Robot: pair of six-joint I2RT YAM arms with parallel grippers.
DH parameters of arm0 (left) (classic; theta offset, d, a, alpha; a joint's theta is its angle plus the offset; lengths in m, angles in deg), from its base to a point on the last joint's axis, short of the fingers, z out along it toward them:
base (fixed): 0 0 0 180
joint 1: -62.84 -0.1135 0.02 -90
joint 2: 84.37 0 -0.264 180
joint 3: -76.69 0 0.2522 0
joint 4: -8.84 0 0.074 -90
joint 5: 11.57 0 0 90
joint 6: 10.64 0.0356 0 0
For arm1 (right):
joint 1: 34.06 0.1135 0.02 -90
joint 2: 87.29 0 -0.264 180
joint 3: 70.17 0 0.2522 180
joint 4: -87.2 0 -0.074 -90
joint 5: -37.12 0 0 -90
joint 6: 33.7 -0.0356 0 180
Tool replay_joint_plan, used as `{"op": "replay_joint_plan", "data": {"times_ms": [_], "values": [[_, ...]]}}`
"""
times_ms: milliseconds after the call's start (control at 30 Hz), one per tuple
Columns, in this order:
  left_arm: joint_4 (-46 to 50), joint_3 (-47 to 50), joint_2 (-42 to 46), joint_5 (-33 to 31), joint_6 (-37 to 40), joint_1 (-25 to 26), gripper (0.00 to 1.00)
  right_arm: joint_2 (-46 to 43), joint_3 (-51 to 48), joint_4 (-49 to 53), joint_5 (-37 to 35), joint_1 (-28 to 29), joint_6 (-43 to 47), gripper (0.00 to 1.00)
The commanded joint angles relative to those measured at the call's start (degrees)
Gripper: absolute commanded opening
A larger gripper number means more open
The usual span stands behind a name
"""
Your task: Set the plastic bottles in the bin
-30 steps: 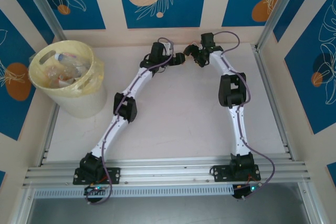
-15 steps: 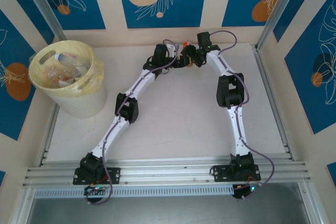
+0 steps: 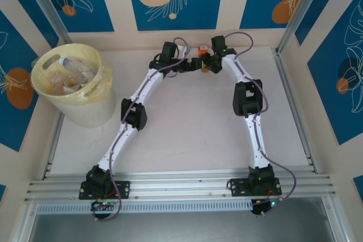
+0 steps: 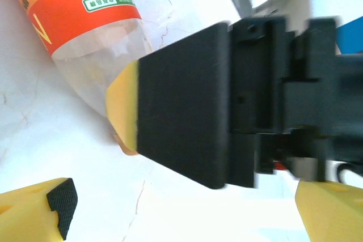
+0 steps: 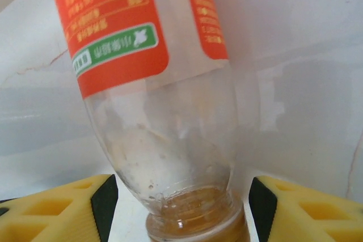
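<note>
both arms (image 3: 142, 86) have reached out to the orange-label bottle (image 5: 142, 55); its neck sits between the right jaws, which are apart and not touching it; left jaws gape wide just beside. grasp looks imminent, then the bin (image 3: 91, 111).

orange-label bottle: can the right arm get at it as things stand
Probably yes: the orange-label bottle lies with its neck between the open fingers of the right gripper, nothing in between, so closing should catch it.

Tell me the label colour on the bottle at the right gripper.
Orange label, with white and green patches; best in the right wrist view.
</note>
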Motion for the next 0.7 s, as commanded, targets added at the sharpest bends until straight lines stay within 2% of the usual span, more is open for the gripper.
{"op": "replay_joint_plan", "data": {"times_ms": [0, 167, 433, 533, 667], "values": [[4.93, -4.09, 4.4, 0.57, 2.73, -1.73, 1.0, 2.4, 1.58, 4.99, 1.07, 0.16, 3.76, 0.63], [4.73, -4.09, 5.29, -1.69, 3.23, -2.47, 1.0, 3.68, 4.98, 9.11, 0.17, 0.81, 3.88, 0.54], [5.72, -4.09, 5.19, -2.03, 2.88, -2.76, 1.0, 2.29, 4.43, 8.16, 0.0, 1.3, 4.76, 0.36], [7.45, -4.09, 5.74, -4.05, 1.59, -2.72, 1.0, -3.04, -1.28, 4.3, -0.02, 2.25, 7.11, 0.29], [10.47, -4.09, 7.14, -5.02, -0.11, -2.72, 1.0, -16.82, -20.01, -9.54, 2.83, 3.62, 10.42, 0.26]]}}
